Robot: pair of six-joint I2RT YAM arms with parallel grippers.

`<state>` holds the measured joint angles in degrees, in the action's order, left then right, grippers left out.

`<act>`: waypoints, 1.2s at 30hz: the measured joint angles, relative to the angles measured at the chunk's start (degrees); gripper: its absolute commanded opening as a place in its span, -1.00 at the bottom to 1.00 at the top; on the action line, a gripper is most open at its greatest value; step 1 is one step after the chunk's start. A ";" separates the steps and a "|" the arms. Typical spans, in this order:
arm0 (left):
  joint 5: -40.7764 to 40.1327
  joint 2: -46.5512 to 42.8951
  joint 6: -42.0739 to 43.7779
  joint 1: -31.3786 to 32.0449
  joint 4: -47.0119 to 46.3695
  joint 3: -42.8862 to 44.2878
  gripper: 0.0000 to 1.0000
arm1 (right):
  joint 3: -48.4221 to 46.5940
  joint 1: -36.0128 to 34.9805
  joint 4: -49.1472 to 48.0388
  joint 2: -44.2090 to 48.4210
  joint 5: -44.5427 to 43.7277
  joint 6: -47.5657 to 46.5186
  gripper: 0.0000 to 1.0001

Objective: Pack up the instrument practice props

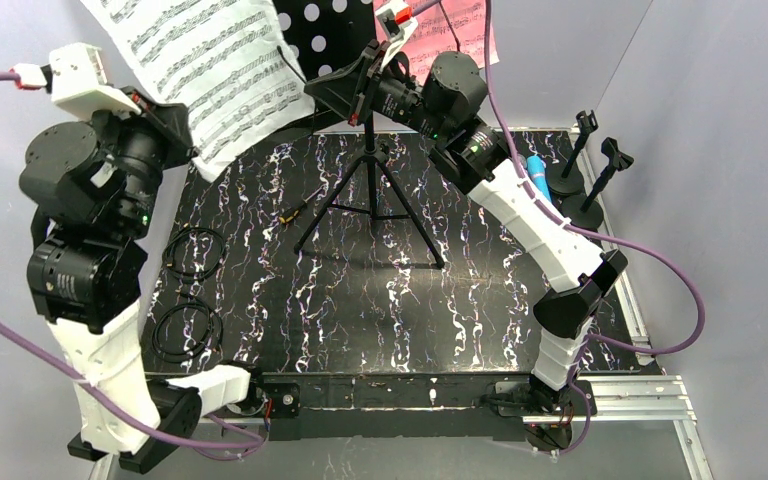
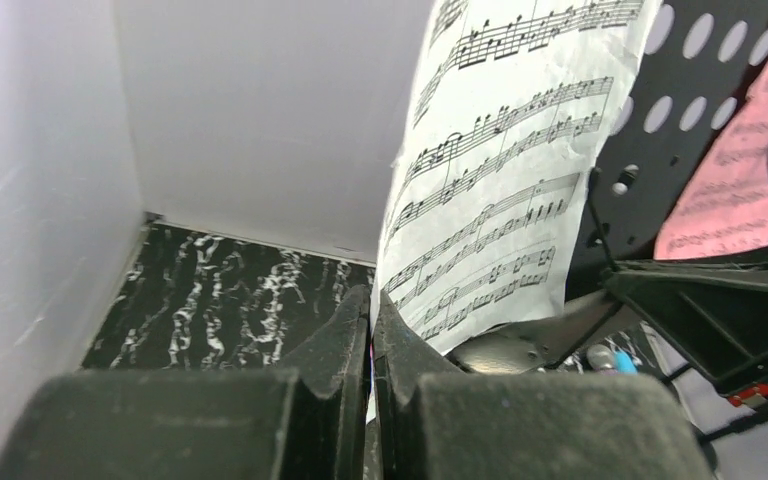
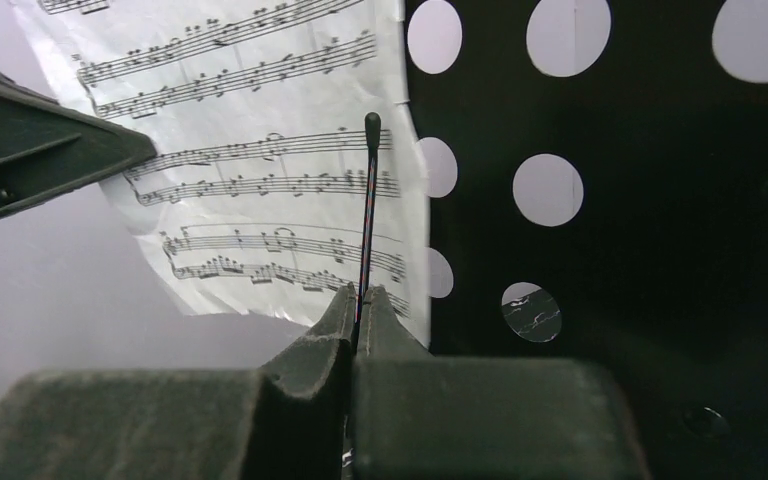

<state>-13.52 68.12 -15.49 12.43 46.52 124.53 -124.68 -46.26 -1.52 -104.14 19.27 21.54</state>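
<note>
My left gripper [image 2: 372, 300] is shut on the lower edge of the white music sheet [image 2: 505, 170], which hangs curled beside the perforated plate [image 2: 680, 90]. In the top view this gripper [image 1: 193, 150] sits at the sheet's [image 1: 210, 60] lower left. My right gripper [image 3: 362, 292] is shut on a thin black wire [image 3: 370, 200] of the stand, in front of the white sheet [image 3: 260, 160]. The pink sheet [image 1: 450, 30] rests on the plate's right side. The blue microphone [image 1: 537, 170] lies by two black mic holders [image 1: 570, 165] [image 1: 602, 180]. The purple microphone is hidden.
The tall black tripod [image 1: 370, 195] stands mid-table under the right gripper [image 1: 312, 88]. Two coiled black cables [image 1: 195, 250] [image 1: 182, 330] lie at the left. Grey walls close in left, back and right. The right arm [image 1: 540, 220] crosses in front of the microphone.
</note>
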 measured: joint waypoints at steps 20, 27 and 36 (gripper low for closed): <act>-11.85 -8.37 7.10 0.00 0.42 -3.15 -1.00 | 0.83 -0.33 -1.29 0.11 -1.11 0.15 -0.77; -11.32 -8.48 6.93 0.00 0.48 -3.08 -1.00 | 0.83 -0.31 -1.31 0.04 -0.74 -0.02 -0.59; -10.40 -10.58 6.25 0.00 1.01 -2.73 -1.00 | 0.83 -0.24 -1.46 -0.17 -0.04 -1.68 -0.13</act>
<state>-23.92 57.54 -9.23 12.43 47.53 121.80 -123.85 -46.50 -2.98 -104.31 19.22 19.86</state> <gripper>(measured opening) 0.009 0.358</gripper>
